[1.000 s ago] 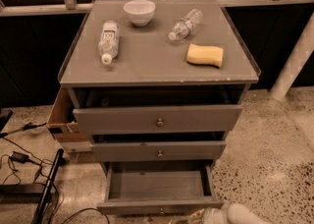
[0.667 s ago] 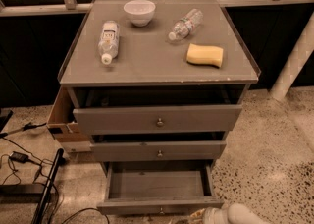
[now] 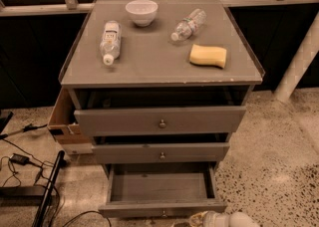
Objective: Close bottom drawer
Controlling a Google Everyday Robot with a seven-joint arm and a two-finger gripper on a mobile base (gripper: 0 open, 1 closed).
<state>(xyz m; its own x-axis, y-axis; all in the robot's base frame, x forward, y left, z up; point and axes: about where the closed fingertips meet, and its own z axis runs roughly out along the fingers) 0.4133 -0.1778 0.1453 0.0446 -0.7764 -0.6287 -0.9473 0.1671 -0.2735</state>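
The grey cabinet (image 3: 160, 66) has three drawers. The bottom drawer (image 3: 162, 207) is pulled far out, and its bare grey inside (image 3: 159, 186) shows. Its thin front is at the lower edge of the camera view, with the small knob (image 3: 163, 214) just showing. My gripper (image 3: 207, 218) is at the bottom edge, just right of the knob and close in front of the drawer front. The white arm link (image 3: 241, 220) lies to the right of it. The middle drawer (image 3: 160, 152) and the top drawer (image 3: 160, 120) each stand a little out.
On the cabinet top lie a white bowl (image 3: 141, 12), two plastic bottles (image 3: 110, 40) (image 3: 188, 24) and a yellow sponge (image 3: 208, 55). A cardboard box (image 3: 62, 121) leans at the cabinet's left side. Cables (image 3: 20, 161) lie on the floor at left. A white post (image 3: 299, 61) stands at right.
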